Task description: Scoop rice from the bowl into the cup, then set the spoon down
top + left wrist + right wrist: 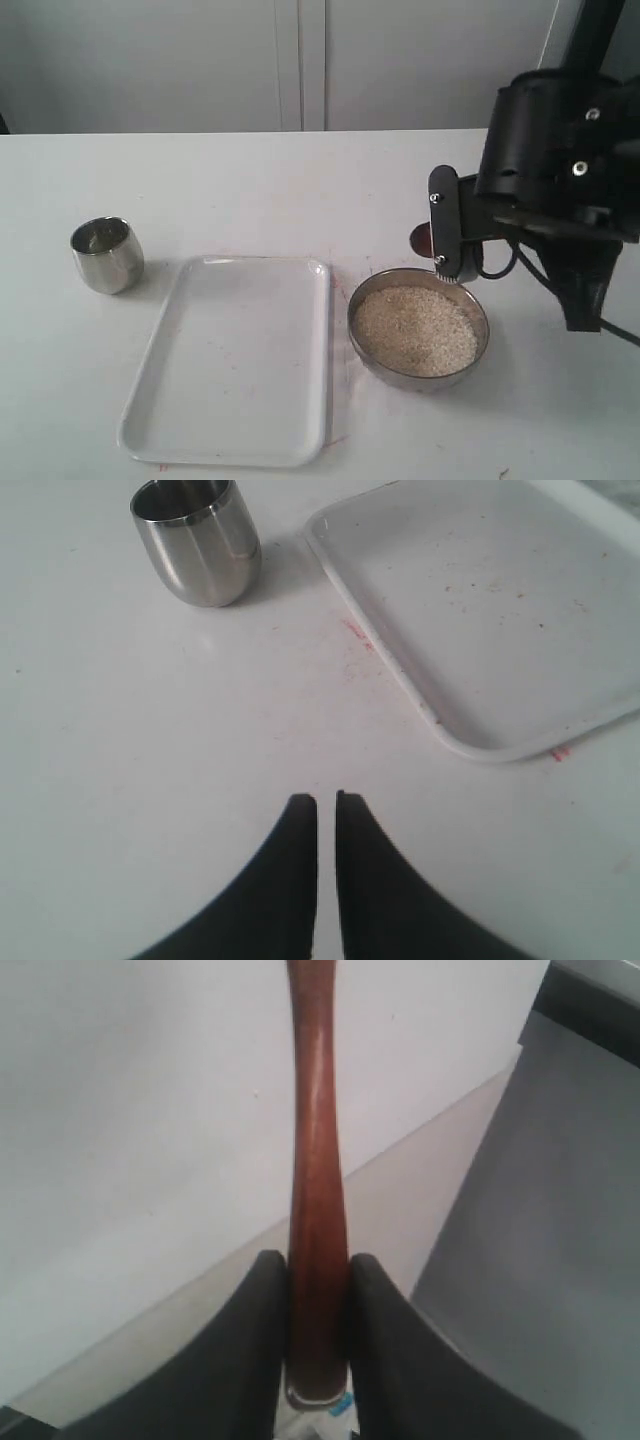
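Our right pincer [447, 262] hangs just over the far rim of the bowl [400, 378] in the outside view. It grips the spoon [420, 238]. We see only a small red-brown bit of the spoon, peeking out beside the pincer. The rice [415, 328] fills the bowl and lies just below the pincer, a little toward the near side. The cup [105, 255] stands well apart, far over on the left of the surface [250, 190]. The white tray [235, 360] lies between the cup and the bowl. We think the spoon must go down into the rice first, and the right arm is the near one for that. After that comes a long trip across the tray to the cup.

Next comes the left wrist view. Our left pincer [318, 800] is closed, with only a thin slit between its tips and nothing held. It hovers over bare surface. The cup [197, 540] stands out in front of it, with the tray [500, 610] beside the cup. This arm is the nearer one to the cup.

Last comes the right wrist view. The right pincer [317, 1270] squeezes the handle of the spoon [315, 1110] from both sides. The handle runs straight out along the line of the fingers. The spoon's head is out of the picture, so we cannot tell whether it carries any rice.
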### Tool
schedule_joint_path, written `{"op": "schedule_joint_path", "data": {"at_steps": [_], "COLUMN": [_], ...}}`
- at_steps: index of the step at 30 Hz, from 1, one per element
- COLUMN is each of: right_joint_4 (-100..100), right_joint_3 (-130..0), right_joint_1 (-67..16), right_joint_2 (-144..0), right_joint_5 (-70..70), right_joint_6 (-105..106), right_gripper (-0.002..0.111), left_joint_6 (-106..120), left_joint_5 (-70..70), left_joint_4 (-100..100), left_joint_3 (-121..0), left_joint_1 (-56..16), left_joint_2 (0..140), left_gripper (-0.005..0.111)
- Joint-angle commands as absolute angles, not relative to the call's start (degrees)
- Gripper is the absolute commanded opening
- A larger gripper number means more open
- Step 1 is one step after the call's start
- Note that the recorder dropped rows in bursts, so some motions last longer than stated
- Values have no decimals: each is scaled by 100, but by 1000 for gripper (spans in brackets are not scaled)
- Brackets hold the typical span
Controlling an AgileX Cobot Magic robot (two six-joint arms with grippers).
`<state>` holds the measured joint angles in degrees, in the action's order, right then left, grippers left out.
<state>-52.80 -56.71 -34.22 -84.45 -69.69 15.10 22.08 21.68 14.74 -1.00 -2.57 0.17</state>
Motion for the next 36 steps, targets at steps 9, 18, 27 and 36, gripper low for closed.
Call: {"op": "schedule_joint_path", "data": {"at_steps": [9,18,27,36], "right_joint_4": [-6079,-6255,-6226,-5844], "right_joint_3": [-5191,-5191,-5191,-5191], "right_joint_1": [-3554,-4142,-4156,-4156], "right_joint_2": [-8554,-8713,-9028,-9111], "right_joint_5": [-6996,-6996,-6996,-6996], "right_joint_6": [2593,2831,2676,2338], "right_gripper": [0,0,0,0], "left_joint_6": [2229,2229,2229,2229], "left_joint_5": [2187,2187,2187,2187], "left_joint_4": [1537,1537,1537,1537], "left_joint_3": [-70,-70,-70,-70], "left_joint_1": [-243,-243,-243,-243], "left_joint_2": [0,0,0,0], "left_gripper": [14,14,14,14]}}
